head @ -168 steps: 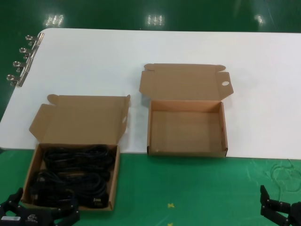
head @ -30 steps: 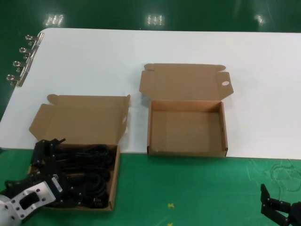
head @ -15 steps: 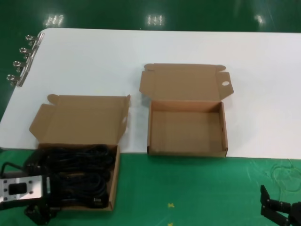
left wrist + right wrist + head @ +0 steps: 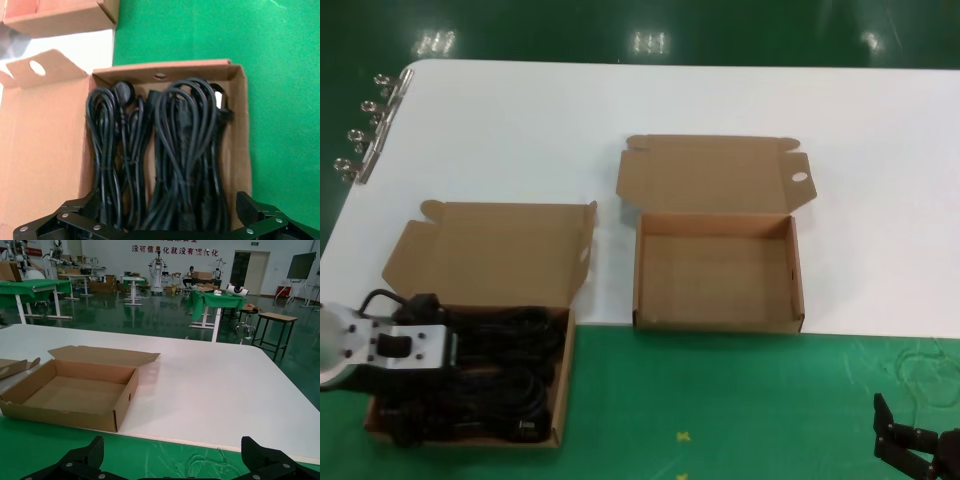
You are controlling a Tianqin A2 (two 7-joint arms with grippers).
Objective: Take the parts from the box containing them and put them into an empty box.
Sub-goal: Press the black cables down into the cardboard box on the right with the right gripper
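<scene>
My left fingers hang spread wide over the black power cords lying in their box; my right fingers wait, spread, near the counter edge.

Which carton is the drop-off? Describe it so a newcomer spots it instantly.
On the white table, two open brown cardboard cartons sit at the near edge. Take the right-hand carton, bare inside, lid tab pierced by a round hole; its left neighbour is packed with black power cords.
</scene>
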